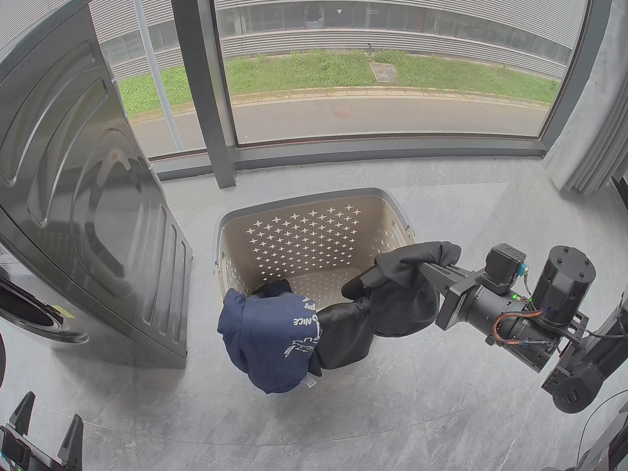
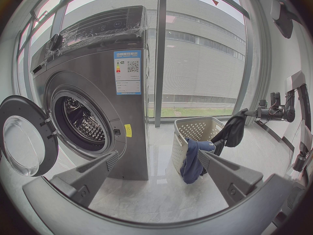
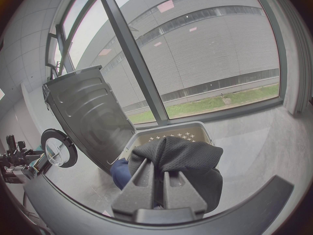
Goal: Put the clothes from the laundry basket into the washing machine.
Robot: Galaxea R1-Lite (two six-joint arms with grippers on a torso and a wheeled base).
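I've got my right gripper pinched tight on the black mesh garment, held centre-right over the beige star-punched plastic laundry basket to draw it free, while my left gripper hangs lower left, jaws spread wide, holding nothing.

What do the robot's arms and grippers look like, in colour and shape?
Both grippers are dark grey: the left gripper and right gripper have tapered, wedge-shaped fingers, ribbed inside. The right arm is black, with cylindrical joints, an orange cable and a small green light.
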